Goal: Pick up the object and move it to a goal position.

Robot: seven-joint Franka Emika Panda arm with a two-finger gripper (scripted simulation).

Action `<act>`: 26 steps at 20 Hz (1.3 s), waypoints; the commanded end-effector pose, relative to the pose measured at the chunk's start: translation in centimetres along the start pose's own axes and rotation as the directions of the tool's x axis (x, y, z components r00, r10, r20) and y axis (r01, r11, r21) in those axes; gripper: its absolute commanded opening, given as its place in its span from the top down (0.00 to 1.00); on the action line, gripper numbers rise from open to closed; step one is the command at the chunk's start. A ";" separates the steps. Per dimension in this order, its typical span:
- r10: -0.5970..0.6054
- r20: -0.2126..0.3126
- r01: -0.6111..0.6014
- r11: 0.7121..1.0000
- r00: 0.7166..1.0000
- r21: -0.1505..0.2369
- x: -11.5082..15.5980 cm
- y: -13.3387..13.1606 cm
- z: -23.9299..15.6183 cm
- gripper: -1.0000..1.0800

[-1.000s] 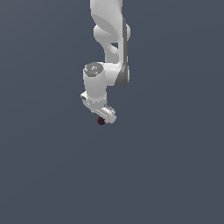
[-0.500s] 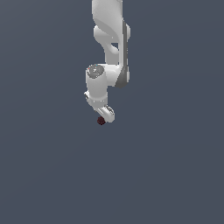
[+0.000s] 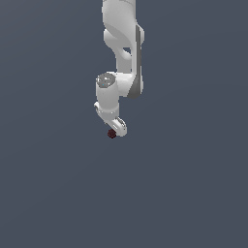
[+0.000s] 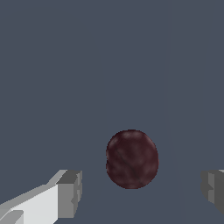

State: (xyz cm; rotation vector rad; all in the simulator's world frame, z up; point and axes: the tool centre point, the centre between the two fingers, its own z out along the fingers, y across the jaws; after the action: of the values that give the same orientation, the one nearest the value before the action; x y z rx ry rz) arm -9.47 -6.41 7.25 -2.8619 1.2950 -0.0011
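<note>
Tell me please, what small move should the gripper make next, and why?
Probably move lower with the fingers open. In the wrist view the dark red lump sits beyond the two open fingertips, with a gap on each side, so the gripper seems lined up but not yet gripping.

Up top in the exterior view, the arm (image 3: 121, 43) runs straight out of the picture, its upper links cut by the edge. Down at its tip, the pincer (image 3: 116, 130) is too small here to show how its jaws stand, and the dark red lump (image 3: 112, 134) beside it is a mere speck, partly tucked against the white body. On the wrist view, both fingers (image 4: 65, 194) are clipped by the picture's edge, the far one showing only a grey corner. Whether the pads touch the lump cannot be told from the exterior view.
</note>
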 end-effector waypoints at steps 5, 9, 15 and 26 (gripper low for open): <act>0.003 0.001 -0.003 1.000 1.000 -0.001 -0.1 0.1 2.7 0.04; 0.005 0.001 -0.005 1.000 1.000 -0.001 -0.1 0.1 4.0 0.04; 0.005 0.001 -0.005 1.000 1.000 -0.001 -0.1 0.1 4.4 1.00; 0.004 0.000 -0.004 1.000 1.000 0.001 0.0 0.1 4.2 1.00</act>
State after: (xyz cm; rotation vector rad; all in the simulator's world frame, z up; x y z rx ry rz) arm -9.58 -6.37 2.93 -2.8591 1.3001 0.0000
